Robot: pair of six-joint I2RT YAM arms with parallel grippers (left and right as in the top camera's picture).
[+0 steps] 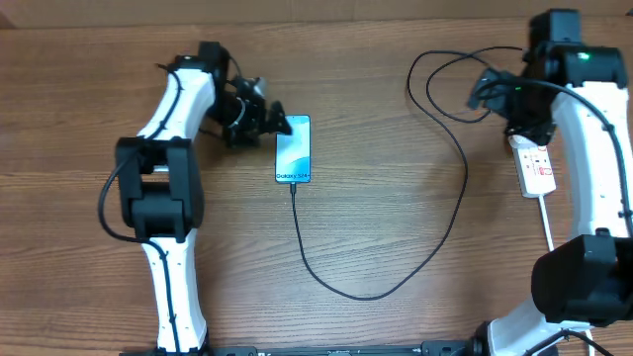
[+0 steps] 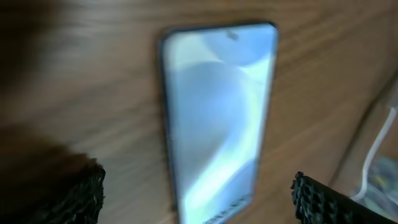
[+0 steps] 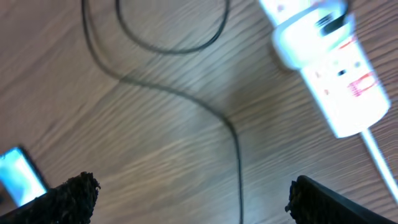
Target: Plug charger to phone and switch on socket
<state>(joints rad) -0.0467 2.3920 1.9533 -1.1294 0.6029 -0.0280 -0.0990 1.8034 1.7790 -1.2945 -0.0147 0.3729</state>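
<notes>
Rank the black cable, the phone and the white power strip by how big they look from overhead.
1. Black cable: by far the longest, though thin.
2-3. Phone and white power strip: visible parts look alike, and the right arm covers one end of the strip, so I can't rank them.

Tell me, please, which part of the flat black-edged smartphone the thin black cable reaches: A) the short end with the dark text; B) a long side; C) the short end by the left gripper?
A: in the overhead view the thin black charger cable runs up to the text-bearing short end of the flat glowing-screen phone.
</notes>
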